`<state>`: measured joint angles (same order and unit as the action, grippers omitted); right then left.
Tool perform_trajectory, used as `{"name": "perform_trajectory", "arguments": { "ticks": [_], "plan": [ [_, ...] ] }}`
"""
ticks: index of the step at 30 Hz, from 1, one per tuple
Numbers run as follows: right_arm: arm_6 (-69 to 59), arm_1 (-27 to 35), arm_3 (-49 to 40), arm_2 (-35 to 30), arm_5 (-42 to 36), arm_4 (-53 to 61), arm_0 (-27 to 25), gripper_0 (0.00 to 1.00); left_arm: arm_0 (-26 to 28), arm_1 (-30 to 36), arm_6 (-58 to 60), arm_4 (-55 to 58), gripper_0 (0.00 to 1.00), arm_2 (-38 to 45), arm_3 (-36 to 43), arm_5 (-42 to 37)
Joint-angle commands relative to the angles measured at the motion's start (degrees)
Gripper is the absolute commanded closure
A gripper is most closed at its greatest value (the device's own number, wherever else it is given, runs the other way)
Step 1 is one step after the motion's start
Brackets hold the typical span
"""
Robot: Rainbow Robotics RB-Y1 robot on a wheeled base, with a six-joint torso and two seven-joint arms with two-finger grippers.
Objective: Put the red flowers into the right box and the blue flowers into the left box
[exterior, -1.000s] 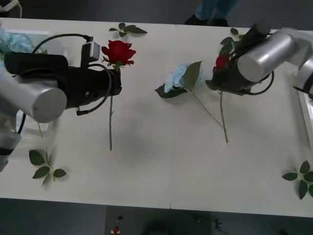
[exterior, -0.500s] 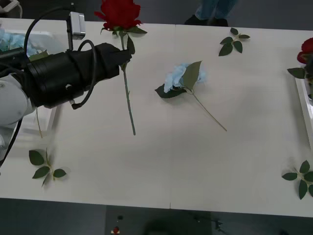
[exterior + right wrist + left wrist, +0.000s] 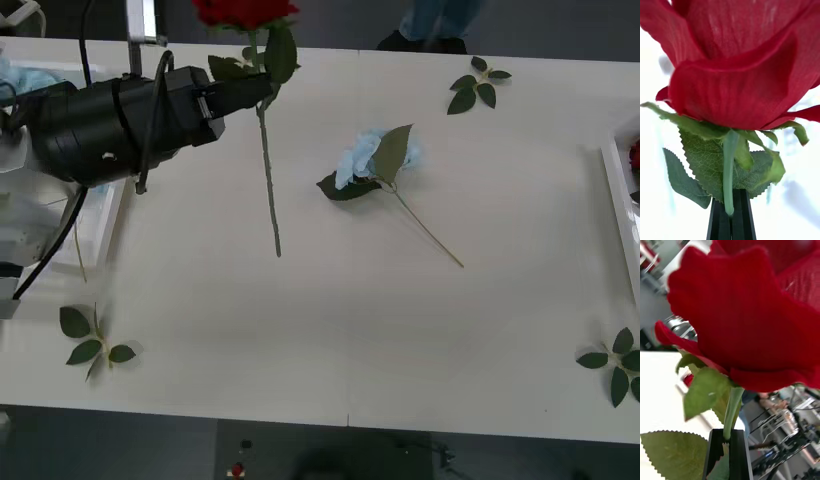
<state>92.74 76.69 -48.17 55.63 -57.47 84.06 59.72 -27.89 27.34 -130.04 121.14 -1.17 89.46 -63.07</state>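
Note:
My left gripper [image 3: 258, 95] [image 3: 728, 452] is shut on the stem of a red rose [image 3: 245, 10] [image 3: 752, 315] and holds it high over the table's left half. The stem hangs down free to its tip. In the right wrist view my right gripper [image 3: 731, 215] is shut on the stem of another red rose [image 3: 733, 67], just under its leaves. A sliver of red [image 3: 635, 155] shows over the right box's white rim [image 3: 615, 205] at the right edge. One blue flower [image 3: 372, 155] lies mid-table. The left box [image 3: 100, 220] sits behind my left arm, with pale-blue clusters [image 3: 25, 78] in it.
Loose green leaf sprigs lie at the back right [image 3: 478, 85], the front left [image 3: 90, 340] and the front right [image 3: 615, 365]. A person's legs stand beyond the table's far edge [image 3: 430, 25].
My left arm has lifted its rose off the table and carried it up and slightly right. My right arm has swung out past the right edge with its rose.

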Motion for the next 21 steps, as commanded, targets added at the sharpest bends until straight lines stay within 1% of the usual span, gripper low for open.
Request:
{"name": "perform_trajectory", "arguments": {
  "ticks": [1,4,5,6,7,8,9,12,17,19,21],
  "plan": [
    [-0.37,0.56,1.77,-0.87,2.01,0.49,-0.74,1.00,-0.93,-3.08,-12.17,4.02,1.00,1.70,-2.27,-2.94],
    [-0.28,0.30,1.85,-0.87,2.80,1.28,-1.00,1.00,-0.93,-6.07,-18.76,6.65,1.00,2.66,-4.03,-4.00],
    [-0.37,0.21,1.85,-0.87,2.80,1.37,-1.09,0.95,-0.93,-6.68,-19.99,7.62,1.00,2.66,-4.38,-4.00],
    [-0.54,0.21,1.85,-0.87,2.80,1.54,-1.00,0.46,-0.93,-8.00,-22.19,9.20,1.00,2.58,-5.09,-4.26],
    [-0.45,0.21,1.85,-0.87,2.89,1.63,-1.00,0.28,-0.93,-8.44,-22.89,9.64,1.00,2.40,-5.35,-4.35],
    [-0.28,0.21,1.85,-0.87,3.06,1.89,-1.09,0.08,-0.93,-9.41,-24.48,10.52,1.00,2.14,-5.79,-4.43],
    [-0.19,0.21,1.85,-0.87,3.24,2.07,-1.00,0.00,-0.85,-10.02,-24.96,11.14,1.00,1.52,-6.23,-4.43],
    [-0.19,0.12,1.85,-0.87,3.32,2.42,-1.00,0.00,-0.85,-10.46,-24.96,13.77,1.00,-1.20,-7.28,-4.00],
    [-0.19,-0.23,1.77,-0.87,3.50,3.21,-1.00,0.00,-0.85,-9.41,-24.96,24.85,1.00,-11.22,-7.55,0.75],
    [-0.10,-0.32,1.42,-0.87,3.41,4.88,-1.00,0.00,-0.85,-8.44,-24.96,30.74,1.00,-16.15,-7.55,3.04],
    [0.16,-0.41,0.62,-0.87,3.15,6.90,-1.00,0.00,-0.85,-8.00,-24.96,34.34,1.00,-19.05,-7.55,4.35]
  ]
}}
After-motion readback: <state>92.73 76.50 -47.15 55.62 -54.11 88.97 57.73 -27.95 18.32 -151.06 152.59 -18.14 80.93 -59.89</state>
